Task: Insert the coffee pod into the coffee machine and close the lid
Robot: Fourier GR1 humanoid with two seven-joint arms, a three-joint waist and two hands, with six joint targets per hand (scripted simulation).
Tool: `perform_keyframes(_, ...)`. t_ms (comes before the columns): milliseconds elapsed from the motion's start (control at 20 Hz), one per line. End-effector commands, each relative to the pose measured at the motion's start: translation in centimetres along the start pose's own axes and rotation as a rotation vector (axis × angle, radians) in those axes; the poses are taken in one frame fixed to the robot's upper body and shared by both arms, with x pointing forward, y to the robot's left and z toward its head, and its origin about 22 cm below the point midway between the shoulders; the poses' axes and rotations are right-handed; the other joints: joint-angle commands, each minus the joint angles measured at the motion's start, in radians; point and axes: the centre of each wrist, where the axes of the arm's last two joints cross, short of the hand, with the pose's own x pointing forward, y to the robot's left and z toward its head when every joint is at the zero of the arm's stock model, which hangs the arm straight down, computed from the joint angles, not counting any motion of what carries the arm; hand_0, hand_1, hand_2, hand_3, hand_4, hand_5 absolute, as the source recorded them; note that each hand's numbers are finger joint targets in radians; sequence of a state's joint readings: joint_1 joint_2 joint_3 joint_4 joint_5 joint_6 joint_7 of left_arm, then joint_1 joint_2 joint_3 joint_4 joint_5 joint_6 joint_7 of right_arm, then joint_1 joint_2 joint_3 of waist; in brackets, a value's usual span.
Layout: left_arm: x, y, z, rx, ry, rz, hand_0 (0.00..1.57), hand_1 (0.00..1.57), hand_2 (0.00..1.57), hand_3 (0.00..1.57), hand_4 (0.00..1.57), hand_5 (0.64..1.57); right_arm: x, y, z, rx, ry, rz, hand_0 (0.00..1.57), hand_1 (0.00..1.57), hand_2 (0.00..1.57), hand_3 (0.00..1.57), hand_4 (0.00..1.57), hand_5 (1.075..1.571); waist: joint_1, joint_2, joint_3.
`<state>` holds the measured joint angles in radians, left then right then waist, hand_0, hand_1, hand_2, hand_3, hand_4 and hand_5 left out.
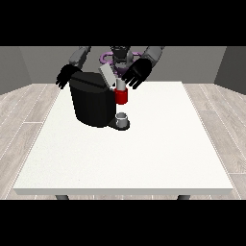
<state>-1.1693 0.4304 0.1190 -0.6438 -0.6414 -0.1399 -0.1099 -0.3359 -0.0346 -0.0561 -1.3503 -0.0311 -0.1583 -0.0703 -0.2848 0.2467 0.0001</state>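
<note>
Hand at the view's right (139, 72) hangs over the back of the worktop (158, 144), palm toward cam, fingers spread and fairly straight, i.e. open, nothing held in it. Just below and a bit toward the view's left of that hand sits the coffee machine (91, 103), a black block w/ a red front part (122, 96) sticking out on its hand-facing side. The lid (107, 75), a grey flap, is tilted up and open; its top end leans away from the hand, clear of the fingertips. Directly under the fingers, on top of the red part, a small pale bit (120, 85) shows, approx where a pod would sit; can't tell for sure if that is the coffee pod or part of the machine. Further below the hand, at the machine's foot, a small grey cup (122, 118) stands on the drip base.

Hand at the view's left (65, 76) is beyond the machine's far upper corner, fingers pointing down and spread, relaxed, open, holding nothing. Whether it touches the machine's back edge can't tell. The two hands are well apart, machine and lid between them.
</note>
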Motion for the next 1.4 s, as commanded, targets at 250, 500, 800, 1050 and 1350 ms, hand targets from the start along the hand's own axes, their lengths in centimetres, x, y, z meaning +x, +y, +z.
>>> perform_keyframes(250,-0.7,-1.6,0.2,-0.037,-0.014,0.010,1.20,1.20,1.28,1.21,0.52,1.571,0.6,-0.2,-0.2,-0.010,0.002,-0.017,0.00,0.00,0.00,0.00,0.46,1.571,0.007,0.007,0.0000)
perform_keyframes(500,-2.1,-1.2,0.6,-0.012,0.056,-0.009,1.19,1.19,1.25,1.18,0.49,1.571,0.2,-1.3,0.8,0.003,0.006,0.009,0.00,0.00,0.00,0.00,0.44,1.571,-0.018,-0.005,0.0000)
perform_keyframes(800,1.0,-1.2,-0.5,-0.035,-0.002,-0.007,1.22,1.22,1.27,1.17,0.48,1.571,-1.1,-1.2,0.1,-0.038,-0.012,0.013,0.00,0.00,0.00,0.00,0.44,1.571,0.022,0.024,0.0004)
perform_keyframes(1050,-1.2,0.3,0.0,-0.028,0.058,0.010,1.20,1.20,1.23,1.09,0.46,1.571,1.3,0.4,0.2,0.011,0.006,0.002,0.00,0.00,0.00,0.00,0.37,1.571,-0.039,0.017,-0.0002)
perform_keyframes(1350,-1.2,-0.2,0.2,-0.045,0.018,-0.058,1.11,1.11,1.15,0.98,0.41,1.571,1.3,-0.3,-0.3,-0.001,-0.031,0.000,0.00,0.00,0.00,0.00,0.44,1.571,-0.003,0.023,-0.0001)
